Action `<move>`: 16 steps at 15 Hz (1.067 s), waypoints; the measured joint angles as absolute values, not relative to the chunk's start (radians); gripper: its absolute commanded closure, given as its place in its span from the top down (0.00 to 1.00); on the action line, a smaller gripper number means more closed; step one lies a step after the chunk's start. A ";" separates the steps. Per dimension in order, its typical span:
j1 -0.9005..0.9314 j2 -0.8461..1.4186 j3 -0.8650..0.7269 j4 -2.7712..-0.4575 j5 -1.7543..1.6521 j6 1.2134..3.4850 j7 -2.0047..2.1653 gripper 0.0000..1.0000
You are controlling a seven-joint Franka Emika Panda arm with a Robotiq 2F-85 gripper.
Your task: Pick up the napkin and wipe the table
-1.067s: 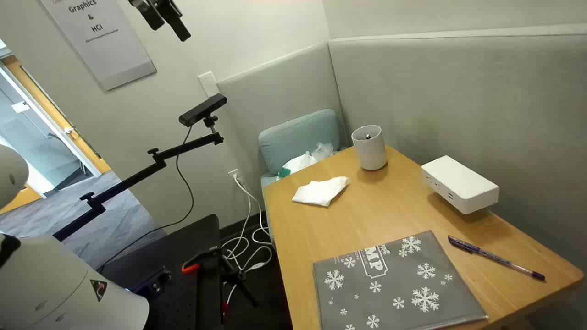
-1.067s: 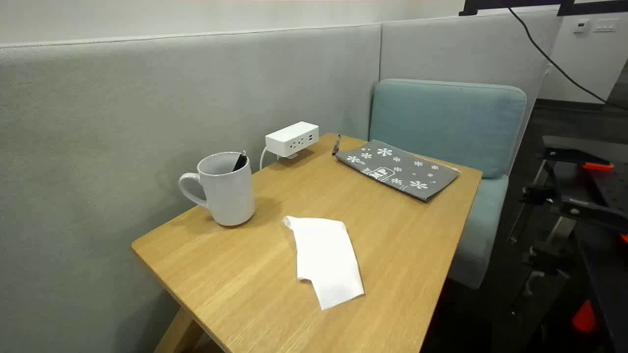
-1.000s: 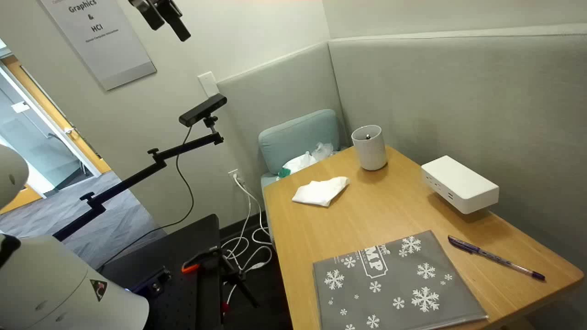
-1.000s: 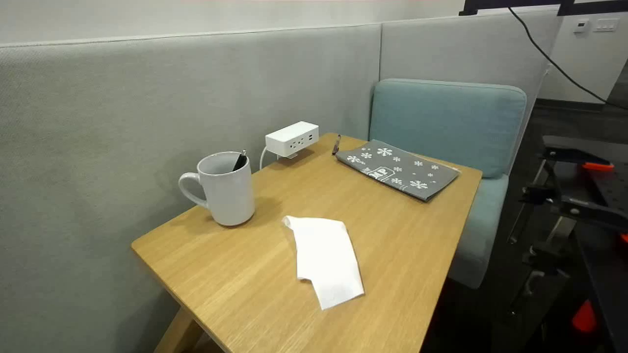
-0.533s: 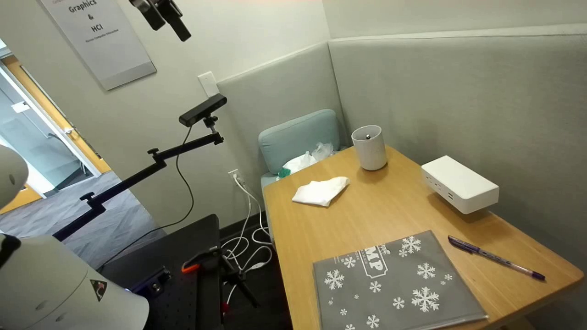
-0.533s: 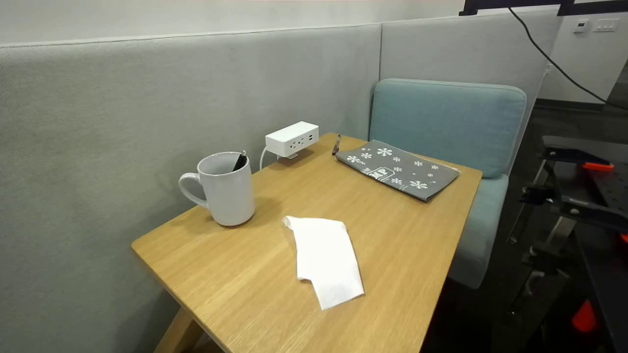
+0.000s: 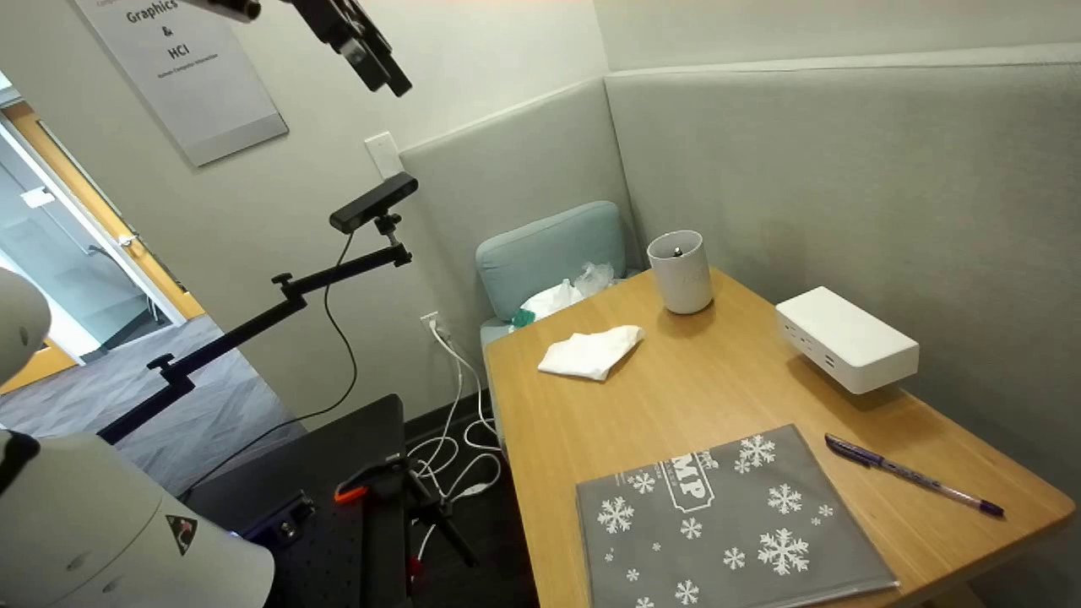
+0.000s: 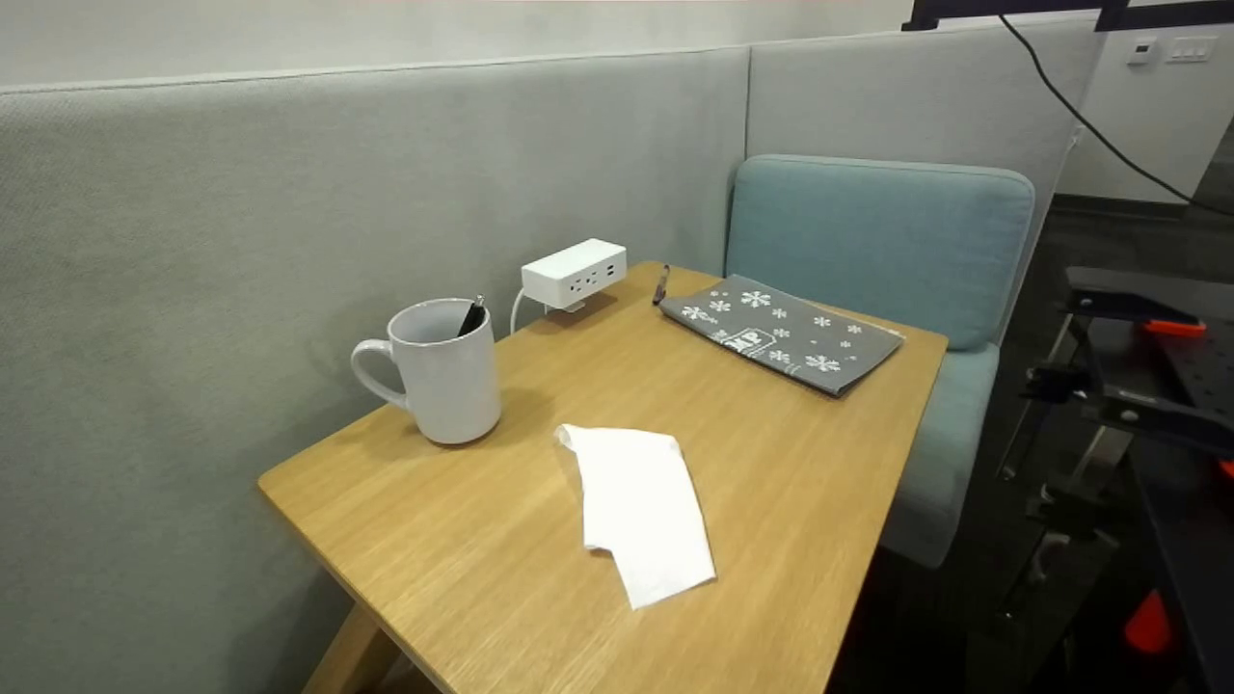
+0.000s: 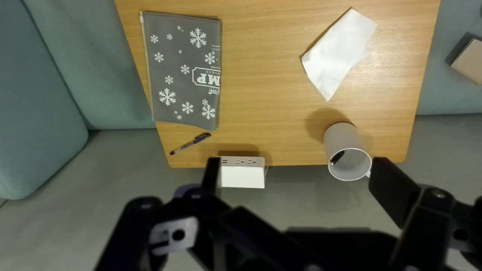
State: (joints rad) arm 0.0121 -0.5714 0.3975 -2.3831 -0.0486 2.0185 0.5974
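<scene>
Grey booth panels (image 8: 289,193) sit behind your desk (image 9: 263,75), and the napkin (image 9: 337,54) lies loose on it near the mug (image 9: 340,138), probably out in the open so you can grab it without bumping stuff. Your tool (image 9: 296,166) is spread wide, way up above it all, holding nothing and touching nothing.

Bare wood opens a lane between a napkin (image 9: 337,54) and a gray mat (image 9: 180,69) on a wooden table (image 9: 263,49), with open air above both. An upright mug (image 8: 448,381) stands between the napkin and a padded wall (image 8: 289,212); a white outlet box (image 8: 569,275) obstructs that same side.
</scene>
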 measured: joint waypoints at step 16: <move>0.035 -0.150 0.316 -2.477 -0.048 2.343 0.612 1.00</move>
State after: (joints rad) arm 0.0354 -0.1496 0.3164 -2.4774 -0.0477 2.3431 0.6121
